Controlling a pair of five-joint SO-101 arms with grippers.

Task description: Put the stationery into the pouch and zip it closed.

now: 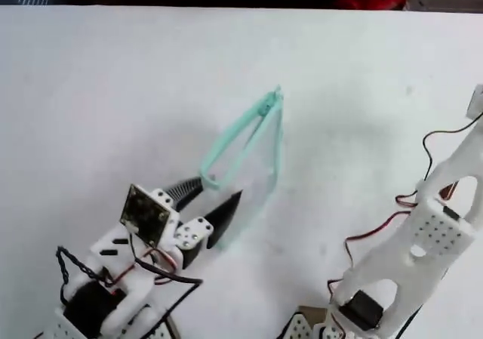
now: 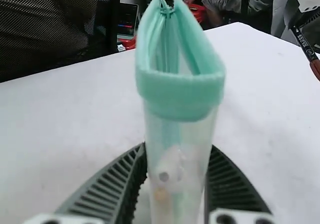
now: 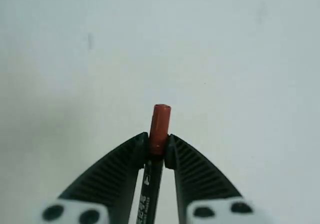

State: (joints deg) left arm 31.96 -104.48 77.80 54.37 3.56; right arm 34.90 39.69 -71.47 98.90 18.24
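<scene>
My left claw [image 1: 221, 188] is clamped on the near end of a clear plastic pouch with a mint-green zip band [image 1: 253, 139], one ribbed black finger pressed to each side wall just below the band. In the left wrist view the claw [image 2: 177, 151] squeezes the see-through body, and the pouch [image 2: 180, 97] stretches away from me with its green rim spread into a long, narrow loop, so the zip is not closed and the mouth stands open. Through the clear wall I can see a few small pale pieces [image 2: 165, 171] low inside the pouch, close to my fingers, but I cannot tell what they are. The pouch is held up above the white table [image 1: 113, 75], about mid-table and well to the left of my right arm [image 1: 423, 241], which stands at the right edge in the high view. My right claw [image 3: 156, 141] is closed tight on a slim black pen with a red cap [image 3: 160, 124]: both fingers pinch it right where the red cap meets the black barrel, the cap pokes out beyond the tips, and the barrel runs back between the fingers toward the wrist. That pen hangs above bare table, apart from the pouch; the left wrist view catches it [image 2: 309, 47] off to one side of the pouch mouth.
</scene>
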